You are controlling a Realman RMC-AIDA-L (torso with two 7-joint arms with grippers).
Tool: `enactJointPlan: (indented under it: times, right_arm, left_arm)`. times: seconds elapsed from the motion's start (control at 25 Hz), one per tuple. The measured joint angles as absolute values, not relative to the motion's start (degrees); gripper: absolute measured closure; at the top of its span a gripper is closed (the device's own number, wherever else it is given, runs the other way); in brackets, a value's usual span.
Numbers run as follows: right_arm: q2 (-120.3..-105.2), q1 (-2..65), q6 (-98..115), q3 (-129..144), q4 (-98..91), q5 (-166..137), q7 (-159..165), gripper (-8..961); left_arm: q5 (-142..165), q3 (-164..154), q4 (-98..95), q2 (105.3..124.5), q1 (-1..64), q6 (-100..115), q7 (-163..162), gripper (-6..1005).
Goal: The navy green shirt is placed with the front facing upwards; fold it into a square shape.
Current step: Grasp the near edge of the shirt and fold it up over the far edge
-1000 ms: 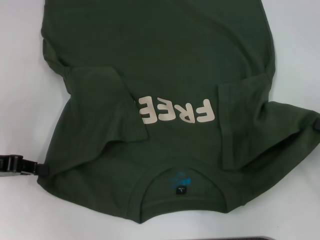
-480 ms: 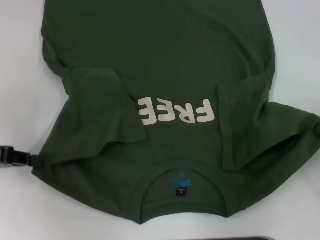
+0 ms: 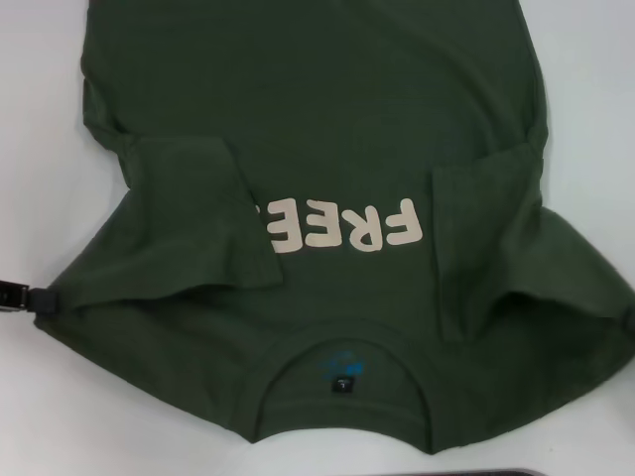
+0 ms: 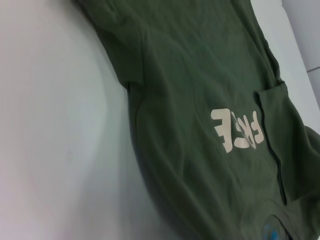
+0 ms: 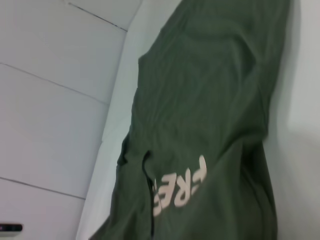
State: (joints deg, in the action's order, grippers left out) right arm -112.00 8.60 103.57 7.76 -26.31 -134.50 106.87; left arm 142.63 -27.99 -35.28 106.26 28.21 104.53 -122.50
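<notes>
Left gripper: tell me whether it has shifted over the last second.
Yes. In the head view the left gripper has slid toward the picture's left edge and slightly away from the robot, drawing the navy green shirt's shoulder outward across the table.

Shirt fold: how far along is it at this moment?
Done: both sleeves of the navy green shirt lie folded inward beside the FREE lettering. In hand: the left tool and the right tool sit at its shoulder corners near the collar. Left: folding the body into a square.
</notes>
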Motion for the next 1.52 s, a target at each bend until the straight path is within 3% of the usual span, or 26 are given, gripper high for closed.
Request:
enactJointPlan:
  times: [0.48,1.52]
  right_arm:
    - [-112.75,1.8,104.4,7.7,-26.0,-134.7,103.0,945]
    - [-112.14,3.5,104.5,7.5,-26.4,-135.8,103.5,946]
  left_arm:
    - [143.2,-28.3,-35.4,105.19,28.5,105.1,-121.7,984]
    - [143.6,-28.2,-34.9,105.88,27.0,105.3,-121.2,984]
